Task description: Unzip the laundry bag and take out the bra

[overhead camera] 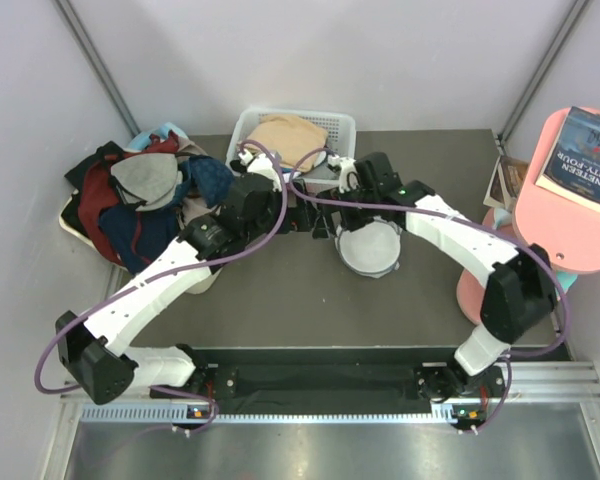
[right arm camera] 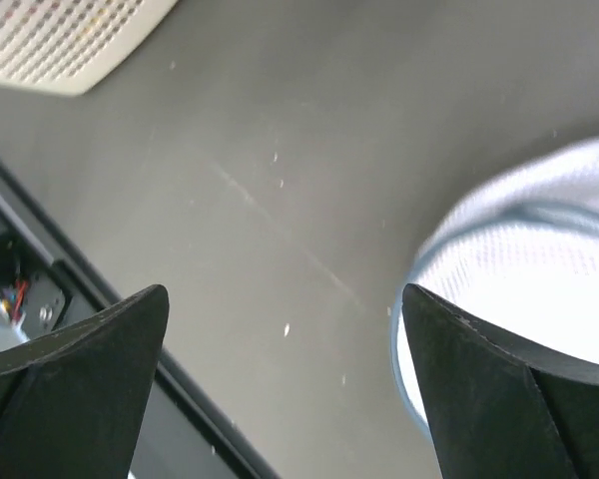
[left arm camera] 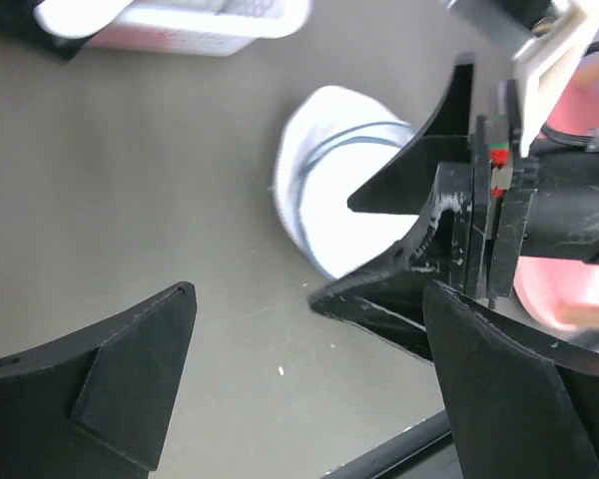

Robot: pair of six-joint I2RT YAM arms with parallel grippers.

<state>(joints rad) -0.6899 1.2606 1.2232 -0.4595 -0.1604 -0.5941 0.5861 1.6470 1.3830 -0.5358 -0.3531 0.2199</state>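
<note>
I am holding the left tool [left arm camera: 309, 299] and right tool [right arm camera: 285, 294] wide open, empty.
The bag [overhead camera: 370, 250] is lying on the desk [overhead camera: 280, 290] under my right arm, just beside the right tool.

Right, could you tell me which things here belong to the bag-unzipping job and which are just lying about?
Job in hand: mesh laundry bag; left gripper and right gripper, both open beside it. The bra is not clearly visible.

Lying about: white slotted basket holding a tan garment; clothes pile; book on the pink stool.
</note>
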